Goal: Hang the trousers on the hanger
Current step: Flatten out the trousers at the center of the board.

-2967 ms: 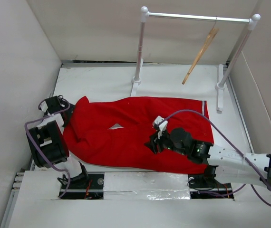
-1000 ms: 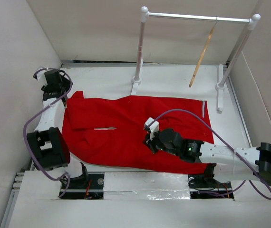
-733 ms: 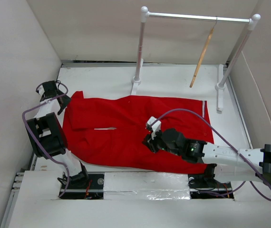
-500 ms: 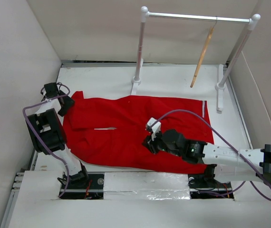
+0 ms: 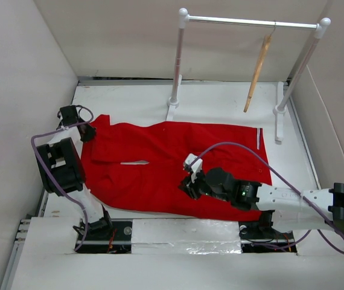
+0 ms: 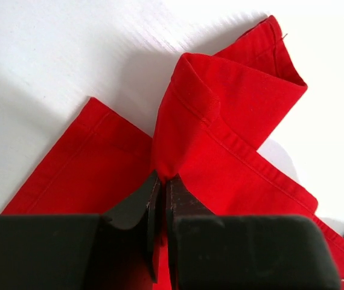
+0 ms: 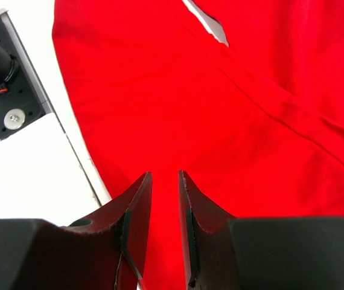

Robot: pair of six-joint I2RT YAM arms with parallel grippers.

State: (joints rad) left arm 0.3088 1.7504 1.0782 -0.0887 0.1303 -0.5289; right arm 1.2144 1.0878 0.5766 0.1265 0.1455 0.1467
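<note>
Left wrist view: the left fingers (image 6: 139, 204) pinch a raised fold of the trousers (image 6: 232, 145) just ahead of them. Right fingers (image 7: 134, 208), slightly parted, hang over red cloth; the hanger (image 5: 258, 66) hangs far beyond.

Rail posts (image 5: 178, 60) flank the hanging hanger (image 5: 258, 66).
</note>
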